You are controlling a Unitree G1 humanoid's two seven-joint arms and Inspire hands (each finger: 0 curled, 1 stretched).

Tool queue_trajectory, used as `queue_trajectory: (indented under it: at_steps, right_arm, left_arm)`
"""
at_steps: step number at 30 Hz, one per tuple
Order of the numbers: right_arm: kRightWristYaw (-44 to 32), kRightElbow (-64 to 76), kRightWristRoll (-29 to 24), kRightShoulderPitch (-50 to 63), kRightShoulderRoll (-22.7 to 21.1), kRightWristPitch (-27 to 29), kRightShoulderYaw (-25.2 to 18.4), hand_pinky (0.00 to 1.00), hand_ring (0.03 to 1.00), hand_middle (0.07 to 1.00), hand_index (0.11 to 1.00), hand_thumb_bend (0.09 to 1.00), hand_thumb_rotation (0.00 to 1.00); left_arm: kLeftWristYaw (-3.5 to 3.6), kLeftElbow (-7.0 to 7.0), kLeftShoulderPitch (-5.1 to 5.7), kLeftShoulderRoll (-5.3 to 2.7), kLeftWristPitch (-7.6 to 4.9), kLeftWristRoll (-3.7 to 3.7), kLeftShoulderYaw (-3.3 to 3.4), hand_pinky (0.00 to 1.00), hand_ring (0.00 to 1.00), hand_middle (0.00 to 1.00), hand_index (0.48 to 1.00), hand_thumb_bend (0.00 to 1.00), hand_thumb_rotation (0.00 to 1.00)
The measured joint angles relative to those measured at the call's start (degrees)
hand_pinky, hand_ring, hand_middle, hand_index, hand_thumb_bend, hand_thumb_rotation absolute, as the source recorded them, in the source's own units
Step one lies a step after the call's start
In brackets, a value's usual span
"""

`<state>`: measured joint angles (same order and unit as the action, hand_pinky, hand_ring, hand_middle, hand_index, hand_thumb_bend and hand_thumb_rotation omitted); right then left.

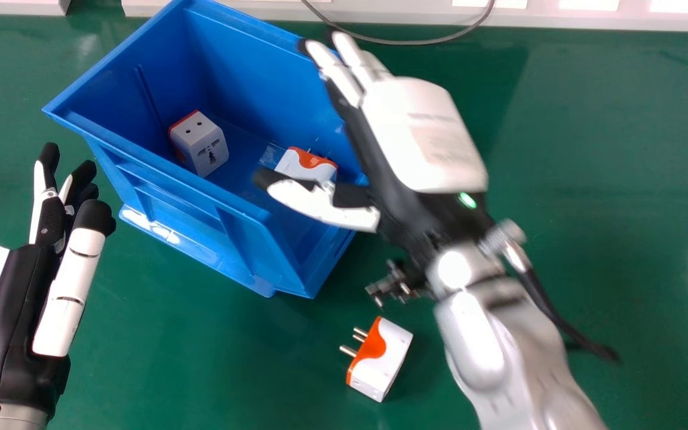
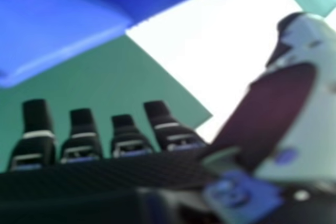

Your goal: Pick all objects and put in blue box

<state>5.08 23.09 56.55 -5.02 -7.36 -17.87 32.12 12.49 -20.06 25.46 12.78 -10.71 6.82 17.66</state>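
Observation:
My right hand (image 1: 421, 134) is over the right side of the blue box (image 1: 194, 200), fingers straight and thumb out across the opening, holding nothing. In the right hand view the same hand (image 2: 262, 114) is open, with part of the blue box (image 2: 63, 24) beyond it. Inside the box are a white adapter with a red edge (image 1: 200, 143) and a white-and-orange adapter (image 1: 305, 165), partly hidden by the thumb. A third white-and-orange adapter (image 1: 383, 358) lies on the table, pins toward the left. My left hand (image 1: 15, 298) is open at the left, beside the box.
The green table (image 1: 619, 239) extends right of my right arm and in front of the box. A grey cable (image 1: 415, 42) curves along the back edge, near a pale strip (image 1: 559, 17). A dark cable hangs from my right wrist.

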Motion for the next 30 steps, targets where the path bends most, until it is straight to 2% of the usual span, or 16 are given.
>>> queue_trajectory:
  at_steps: [2,3,5,6,13,19,24,30]
  right_arm:
    - [0.2,2.9,0.5,2.4,-0.2,0.1,-0.2,0.8,0.91,0.949,0.901,0.375,0.65]
    - [0.3,4.9,1.5,4.7,-0.6,0.2,-0.5,0.81,0.91,0.948,0.9,0.374,0.65]
    - [1.2,9.0,3.0,11.0,-2.1,1.7,-0.4,0.81,0.911,0.946,0.895,0.38,0.67]
    - [1.6,10.3,4.0,13.9,-2.6,2.2,-0.7,0.8,0.91,0.944,0.89,0.382,0.69]
    - [4.7,14.5,6.8,28.4,-4.5,4.0,-2.9,0.82,0.913,0.943,0.89,0.377,0.7]
    - [4.5,17.5,8.9,40.9,-5.8,5.0,-3.7,0.87,0.944,0.976,0.936,0.393,0.72]
    - [2.9,17.4,10.9,45.6,-6.3,6.0,-3.1,0.88,0.95,0.979,0.943,0.436,0.78]
    - [3.0,13.2,11.6,46.5,-6.0,6.5,-2.5,0.88,0.948,0.974,0.943,0.459,0.78]
  left_arm:
    - [0.05,0.02,-0.09,0.09,-0.04,0.01,0.17,0.9,0.98,0.99,0.979,0.64,0.95]
    - [0.32,0.03,-0.39,0.1,-0.1,0.0,0.12,0.9,0.98,0.99,0.979,0.64,0.95]
    - [0.37,0.23,-0.02,0.17,-0.26,0.04,0.88,0.9,0.98,0.99,0.979,0.64,0.95]
    - [0.48,0.44,-0.09,0.21,-0.26,0.05,0.98,0.9,0.98,0.99,0.979,0.64,0.95]
    - [1.22,0.75,-0.51,0.25,-0.53,0.09,1.1,0.9,0.98,0.99,0.979,0.64,0.96]
    - [1.45,0.76,0.13,0.25,-0.67,0.56,1.53,0.9,0.98,0.98,0.978,0.64,0.96]
    - [1.64,0.75,0.17,0.25,-0.66,0.57,1.58,0.9,0.98,0.98,0.978,0.64,0.96]
    - [1.59,0.57,0.4,0.24,-0.52,0.56,1.67,0.9,0.98,0.98,0.977,0.64,0.95]
